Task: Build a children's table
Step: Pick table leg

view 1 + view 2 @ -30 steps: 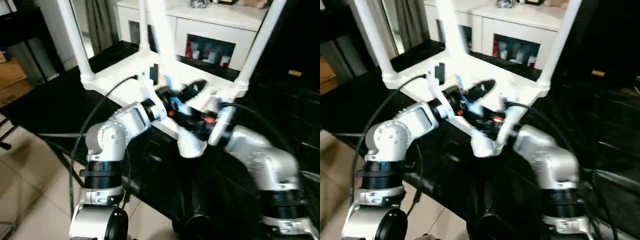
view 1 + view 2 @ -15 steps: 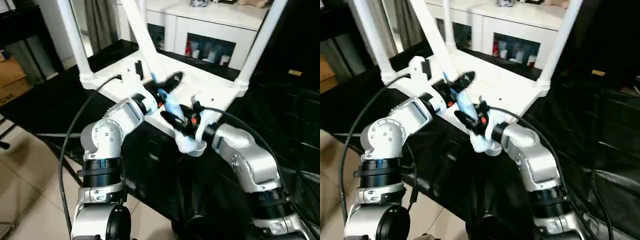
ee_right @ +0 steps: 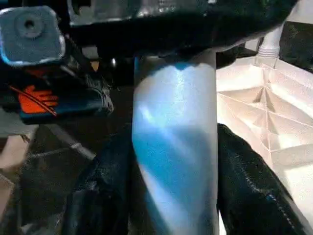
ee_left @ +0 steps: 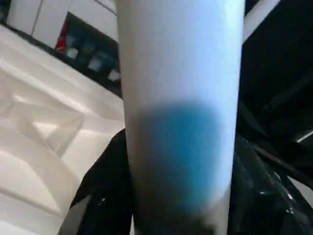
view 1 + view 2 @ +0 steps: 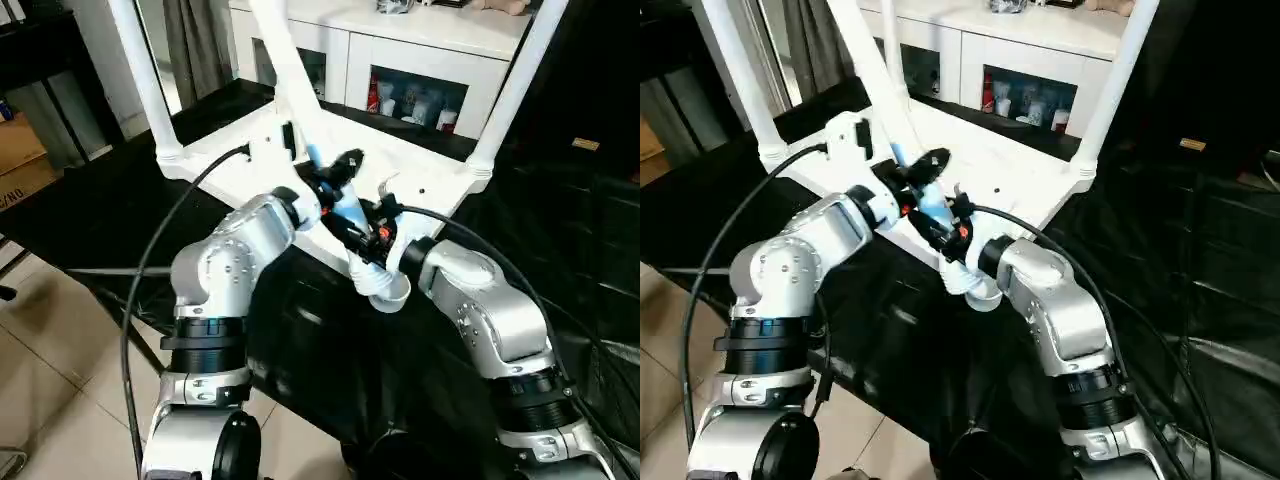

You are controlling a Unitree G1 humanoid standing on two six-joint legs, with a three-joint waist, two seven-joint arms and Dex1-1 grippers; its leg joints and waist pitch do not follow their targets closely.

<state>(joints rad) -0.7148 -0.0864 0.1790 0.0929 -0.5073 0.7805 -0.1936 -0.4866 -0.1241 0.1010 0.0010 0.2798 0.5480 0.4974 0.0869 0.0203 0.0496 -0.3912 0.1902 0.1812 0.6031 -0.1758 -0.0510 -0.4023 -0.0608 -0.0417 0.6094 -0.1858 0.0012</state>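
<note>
The white tabletop [image 5: 425, 172] lies underside up on a black-draped surface. Three white legs stand upright in its corner sockets, one at the left [image 5: 140, 80], one at the right and one at the far corner. A fourth leg [image 5: 290, 90] slants across the near corner, its top leaning left and its flared end [image 5: 385, 290] low at the near edge. My left gripper [image 5: 335, 185] is shut on this leg, whose tube [image 4: 181, 73] sits between black fingers [image 4: 102, 196]. Just below it my right gripper [image 5: 365, 235] is also shut on the tube [image 3: 176, 122], fingers [image 3: 244, 186] pressed to its sides.
A white cabinet [image 5: 440, 50] with glass-fronted shelves stands behind the table. Black cloth [image 5: 100, 200] covers the work surface and falls over its near edge. A cardboard box [image 5: 20, 150] sits at the far left above the tiled floor [image 5: 60, 400]. Black cables loop off both forearms.
My left gripper's fingers have closed in on the slanted leg. The leg's top now leans further left. My right gripper has kept its hold lower down.
</note>
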